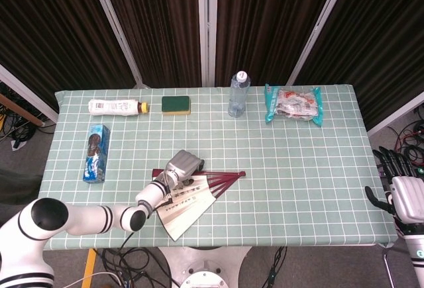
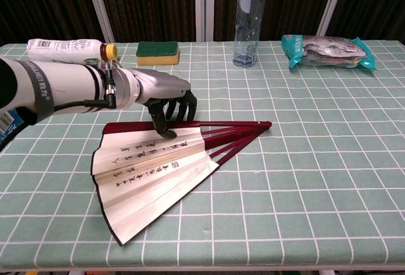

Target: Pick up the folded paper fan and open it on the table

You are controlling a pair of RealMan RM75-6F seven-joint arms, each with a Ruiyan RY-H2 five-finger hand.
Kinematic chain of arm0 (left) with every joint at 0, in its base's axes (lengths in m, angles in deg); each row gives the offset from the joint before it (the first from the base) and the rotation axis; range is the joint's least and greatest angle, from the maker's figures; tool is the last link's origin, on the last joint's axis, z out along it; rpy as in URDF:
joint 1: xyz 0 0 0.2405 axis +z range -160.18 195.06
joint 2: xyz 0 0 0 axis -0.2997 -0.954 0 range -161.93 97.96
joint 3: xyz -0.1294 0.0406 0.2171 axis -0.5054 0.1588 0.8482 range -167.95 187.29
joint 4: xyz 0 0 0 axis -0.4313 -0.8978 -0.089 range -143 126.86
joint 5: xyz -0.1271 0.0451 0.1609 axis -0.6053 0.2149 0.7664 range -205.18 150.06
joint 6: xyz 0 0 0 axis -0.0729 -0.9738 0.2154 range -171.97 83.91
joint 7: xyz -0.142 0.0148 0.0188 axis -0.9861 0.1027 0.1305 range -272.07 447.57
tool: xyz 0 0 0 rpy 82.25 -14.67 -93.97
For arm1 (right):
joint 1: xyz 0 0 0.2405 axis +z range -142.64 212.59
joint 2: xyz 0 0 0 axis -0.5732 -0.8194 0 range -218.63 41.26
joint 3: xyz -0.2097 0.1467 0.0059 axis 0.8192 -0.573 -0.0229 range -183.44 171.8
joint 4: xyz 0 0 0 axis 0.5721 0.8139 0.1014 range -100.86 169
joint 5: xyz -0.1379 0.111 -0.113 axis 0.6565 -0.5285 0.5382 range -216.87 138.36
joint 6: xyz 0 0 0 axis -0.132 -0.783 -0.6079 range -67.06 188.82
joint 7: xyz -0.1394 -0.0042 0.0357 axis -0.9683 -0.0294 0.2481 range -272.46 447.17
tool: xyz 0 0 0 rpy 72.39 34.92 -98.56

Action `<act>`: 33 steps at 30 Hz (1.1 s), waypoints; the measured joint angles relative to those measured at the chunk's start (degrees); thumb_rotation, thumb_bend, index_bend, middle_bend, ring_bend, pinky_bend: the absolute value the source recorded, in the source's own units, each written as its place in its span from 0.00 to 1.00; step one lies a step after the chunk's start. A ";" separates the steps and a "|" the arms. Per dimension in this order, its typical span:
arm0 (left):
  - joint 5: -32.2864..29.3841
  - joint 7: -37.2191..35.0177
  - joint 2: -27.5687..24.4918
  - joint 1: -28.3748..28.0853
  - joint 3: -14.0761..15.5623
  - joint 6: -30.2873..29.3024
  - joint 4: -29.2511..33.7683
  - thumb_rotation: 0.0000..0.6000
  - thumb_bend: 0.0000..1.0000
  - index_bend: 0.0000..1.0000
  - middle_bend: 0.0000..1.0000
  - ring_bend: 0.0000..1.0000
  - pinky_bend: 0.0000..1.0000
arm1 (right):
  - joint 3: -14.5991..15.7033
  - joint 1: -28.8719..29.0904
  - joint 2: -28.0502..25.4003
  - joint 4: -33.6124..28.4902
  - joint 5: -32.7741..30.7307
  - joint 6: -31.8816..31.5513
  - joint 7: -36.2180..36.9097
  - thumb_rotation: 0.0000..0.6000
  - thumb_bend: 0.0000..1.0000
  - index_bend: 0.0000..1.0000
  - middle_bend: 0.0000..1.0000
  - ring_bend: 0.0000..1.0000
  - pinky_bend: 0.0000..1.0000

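While it lies spread on the near part of the bench, the one paper fan shows columns of black calligraphy too small to read. Its dark red ribs meet at a pivot on the right. On its far edge the left hand rests, fingers curled down, pressing the top rib. Off the bench's right end, the right hand hangs spread, holding nothing. Farther back stand one blue box, one white bottle, one sponge, one water bottle and one snack bag.
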 measured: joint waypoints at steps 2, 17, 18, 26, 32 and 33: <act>0.18 0.35 0.28 -0.05 0.20 -0.33 -0.26 1.00 0.29 0.39 0.43 0.42 0.46 | 0.00 -0.07 0.03 0.04 0.00 -0.09 0.07 1.00 0.28 0.07 0.03 0.00 0.00; 2.63 -0.79 0.63 1.23 0.42 -1.27 -0.50 1.00 0.34 0.59 0.62 0.61 0.65 | -0.12 -0.62 0.02 -0.10 -0.08 -0.71 0.27 1.00 0.28 0.07 0.03 0.00 0.00; 3.30 -1.48 0.38 1.57 0.23 -1.35 -0.19 1.00 0.34 0.59 0.63 0.62 0.66 | -0.12 -0.61 -0.01 -0.12 -0.02 -0.70 0.33 1.00 0.28 0.07 0.03 0.00 0.00; 8.83 -6.71 -3.77 4.48 -1.38 -3.04 4.02 1.00 0.35 0.65 0.69 0.66 0.69 | -0.20 -0.15 -0.37 -0.04 0.44 -0.10 1.71 1.00 0.28 0.07 0.03 0.00 0.00; 15.78 -15.50 -10.45 8.96 -3.76 -6.40 10.84 1.00 0.35 0.65 0.69 0.67 0.71 | 0.18 1.28 -1.10 -0.33 1.61 2.47 5.46 1.00 0.28 0.07 0.05 0.00 0.00; 17.40 -17.83 -11.70 10.03 -4.29 -7.20 12.08 1.00 0.36 0.65 0.69 0.67 0.71 | 0.37 1.74 -1.26 -0.49 2.13 3.21 6.98 1.00 0.28 0.07 0.06 0.00 0.00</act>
